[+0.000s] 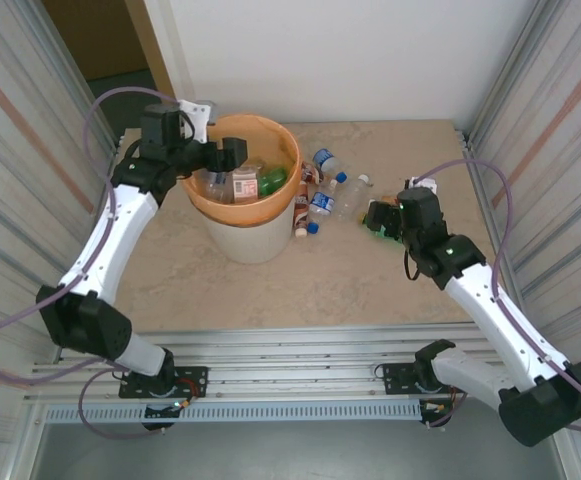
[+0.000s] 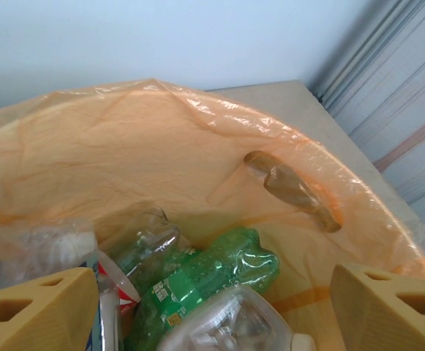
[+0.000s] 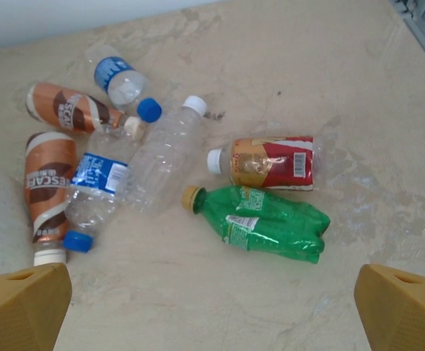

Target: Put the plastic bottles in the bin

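Note:
The bin (image 1: 253, 238) is an off-white bucket lined with an orange bag (image 2: 124, 161). My left gripper (image 1: 218, 160) hangs over its mouth, open (image 2: 212, 325), fingers wide apart. Below it in the bin lie a crushed green bottle (image 2: 216, 281) and clear bottles (image 2: 223, 322), none of them gripped. To the right of the bin, several plastic bottles (image 1: 328, 190) lie on the table. My right gripper (image 1: 378, 215) hovers open (image 3: 212, 314) above a green bottle with a yellow cap (image 3: 271, 223). A red-labelled bottle (image 3: 271, 162) lies just beyond it.
A clear white-capped bottle (image 3: 164, 157), blue-labelled bottles (image 3: 95, 194) and brown-labelled bottles (image 3: 47, 186) lie in a cluster beside the bin. Corrugated walls (image 1: 560, 120) close both sides. Bare tabletop (image 1: 330, 285) stretches toward the arm bases.

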You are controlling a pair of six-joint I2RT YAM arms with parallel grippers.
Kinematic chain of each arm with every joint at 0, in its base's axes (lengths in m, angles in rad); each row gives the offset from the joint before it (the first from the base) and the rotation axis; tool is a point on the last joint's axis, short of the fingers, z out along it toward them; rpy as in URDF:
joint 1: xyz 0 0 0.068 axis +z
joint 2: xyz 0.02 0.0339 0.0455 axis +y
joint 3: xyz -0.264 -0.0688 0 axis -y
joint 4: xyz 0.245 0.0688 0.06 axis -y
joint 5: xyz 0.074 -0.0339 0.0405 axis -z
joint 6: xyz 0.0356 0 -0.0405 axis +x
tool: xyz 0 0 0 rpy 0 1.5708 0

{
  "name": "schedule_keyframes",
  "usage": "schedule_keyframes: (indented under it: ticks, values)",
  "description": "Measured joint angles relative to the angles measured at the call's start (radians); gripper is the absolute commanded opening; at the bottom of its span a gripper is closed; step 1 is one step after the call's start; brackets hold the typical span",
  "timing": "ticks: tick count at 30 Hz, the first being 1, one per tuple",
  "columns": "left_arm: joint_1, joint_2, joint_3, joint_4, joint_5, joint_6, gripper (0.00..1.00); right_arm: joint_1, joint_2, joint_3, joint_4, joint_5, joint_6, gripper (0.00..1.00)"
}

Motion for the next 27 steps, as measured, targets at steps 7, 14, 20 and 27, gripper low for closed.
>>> schedule_keyframes:
  ticks: [7, 14, 20, 27]
  values:
    - [-0.052, -0.201, -0.132, 0.084, -0.103, -0.001, 0.98, -0.108, 0.117, 0.064, -0.049, -0.104, 0.007, 0.98]
    - [-0.098, -0.358, -0.302, 0.17, -0.227, -0.014, 0.99, -0.191, 0.233, 0.106, -0.085, -0.191, 0.019, 0.98]
    - [-0.098, -0.451, -0.445, 0.231, -0.332, -0.053, 0.99, -0.274, 0.3, 0.108, -0.087, -0.288, 0.017, 0.98]
    - [-0.098, -0.561, -0.593, 0.322, -0.463, -0.098, 0.99, -0.344, 0.406, 0.132, -0.076, -0.391, -0.014, 0.98]
